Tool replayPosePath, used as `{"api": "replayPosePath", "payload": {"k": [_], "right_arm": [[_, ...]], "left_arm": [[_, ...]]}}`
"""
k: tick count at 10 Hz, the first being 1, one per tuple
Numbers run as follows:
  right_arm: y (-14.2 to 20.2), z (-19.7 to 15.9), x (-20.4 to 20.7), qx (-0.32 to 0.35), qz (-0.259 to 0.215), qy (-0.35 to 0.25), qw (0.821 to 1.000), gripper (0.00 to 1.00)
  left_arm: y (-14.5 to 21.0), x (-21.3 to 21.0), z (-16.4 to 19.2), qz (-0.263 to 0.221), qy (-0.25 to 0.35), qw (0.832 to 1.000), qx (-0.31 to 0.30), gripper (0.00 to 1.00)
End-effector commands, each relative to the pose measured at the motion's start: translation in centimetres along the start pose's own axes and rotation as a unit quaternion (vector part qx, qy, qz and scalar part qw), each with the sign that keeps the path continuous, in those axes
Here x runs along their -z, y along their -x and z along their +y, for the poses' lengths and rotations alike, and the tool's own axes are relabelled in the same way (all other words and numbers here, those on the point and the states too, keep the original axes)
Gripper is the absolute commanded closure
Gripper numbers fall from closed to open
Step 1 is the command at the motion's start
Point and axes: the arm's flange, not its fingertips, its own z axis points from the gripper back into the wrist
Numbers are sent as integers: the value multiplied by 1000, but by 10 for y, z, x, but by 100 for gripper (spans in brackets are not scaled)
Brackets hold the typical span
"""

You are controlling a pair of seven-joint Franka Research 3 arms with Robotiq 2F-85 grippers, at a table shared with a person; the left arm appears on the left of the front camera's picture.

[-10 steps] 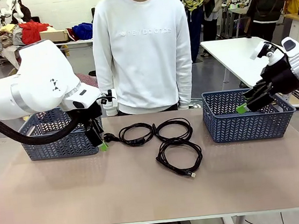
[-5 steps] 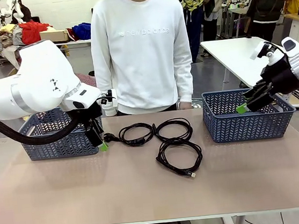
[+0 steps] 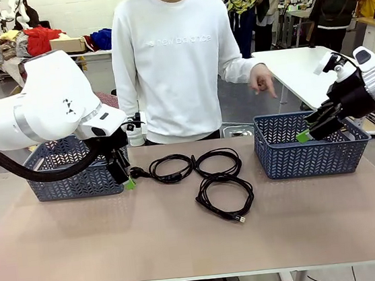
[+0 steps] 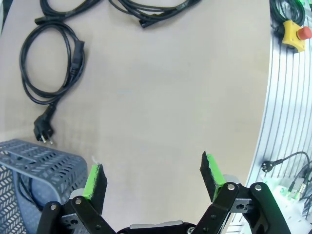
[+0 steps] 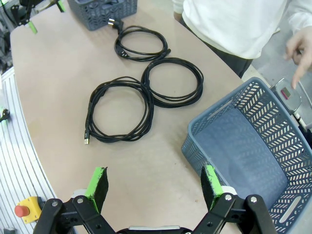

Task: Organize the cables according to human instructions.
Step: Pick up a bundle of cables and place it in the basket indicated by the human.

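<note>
cables [image 3: 194,165] lie coiled; sweatshirt [image 3: 181,80] print reads, seemingly, "new balance"

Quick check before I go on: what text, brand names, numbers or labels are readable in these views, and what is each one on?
"new balance": across the chest of the person's white sweatshirt, front view.
Yellow emergency-stop box at the table edge, left wrist view: no print readable.
Small grey device with a red patch behind the basket, right wrist view: too blurred to read.

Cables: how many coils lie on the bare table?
3. First cable beside the left basket, second cable right of it, third cable in front. More may hide inside baskets.
</note>
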Motion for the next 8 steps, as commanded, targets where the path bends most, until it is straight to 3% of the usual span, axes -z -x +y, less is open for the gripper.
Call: {"api": "replayPosePath", "payload": {"k": [1,8], "right_arm": [[1,-4,1,-9,-9,-6,1000,0],[1,-4,1,-9,-9,-6,1000,0]], "left_arm": [[0,-2,0,1,1,1000,-1,0],[0,-2,0,1,1,1000,-1,0]]}}
